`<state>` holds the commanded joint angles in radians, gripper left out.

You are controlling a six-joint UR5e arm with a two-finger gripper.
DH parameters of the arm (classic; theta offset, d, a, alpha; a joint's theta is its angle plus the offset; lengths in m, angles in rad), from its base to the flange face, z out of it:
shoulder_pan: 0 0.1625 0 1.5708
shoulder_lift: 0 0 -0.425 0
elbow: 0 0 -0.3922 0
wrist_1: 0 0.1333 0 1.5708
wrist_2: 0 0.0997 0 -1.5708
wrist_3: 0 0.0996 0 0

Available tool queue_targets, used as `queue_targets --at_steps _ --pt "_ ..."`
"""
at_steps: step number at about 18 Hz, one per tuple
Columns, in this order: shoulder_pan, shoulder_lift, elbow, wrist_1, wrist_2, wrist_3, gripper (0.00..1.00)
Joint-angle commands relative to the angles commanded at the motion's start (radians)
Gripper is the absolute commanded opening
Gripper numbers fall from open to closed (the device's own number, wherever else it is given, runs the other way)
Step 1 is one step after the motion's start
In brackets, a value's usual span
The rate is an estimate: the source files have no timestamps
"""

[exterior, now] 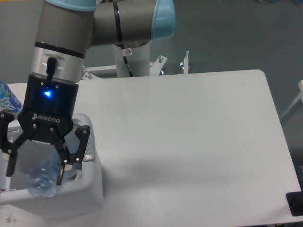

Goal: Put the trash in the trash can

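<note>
Over the bin (90,189), your fingers (59,174) are spreading wide so the bottle (42,178) is dropping inside.

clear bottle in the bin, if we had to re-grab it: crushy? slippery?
The clear bottle looks empty and see-through, so probably light and thin-walled; it may dent under a firm squeeze. Its smooth, rounded body would likely roll or slip between the fingers. It is dropping inside the trash can, below the open gripper, so the walls should stop any rolling.
</note>
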<state>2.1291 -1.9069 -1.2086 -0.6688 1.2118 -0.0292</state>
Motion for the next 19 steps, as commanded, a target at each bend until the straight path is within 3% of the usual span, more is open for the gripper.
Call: queue_targets --at_steps 3,7,11,16,19 --pt "0.061 0.017 -0.031 -0.002 0.006 0.037 1.00" --pt "0.205 0.034 -0.040 -0.008 0.020 0.107 1.00" --pt "0.288 0.061 -0.112 -0.020 0.188 0.213 1.00" --pt "0.287 0.135 -0.189 -0.245 0.463 0.631 1.00" --pt "0.295 0.140 -0.204 -0.307 0.526 0.791 1.00"
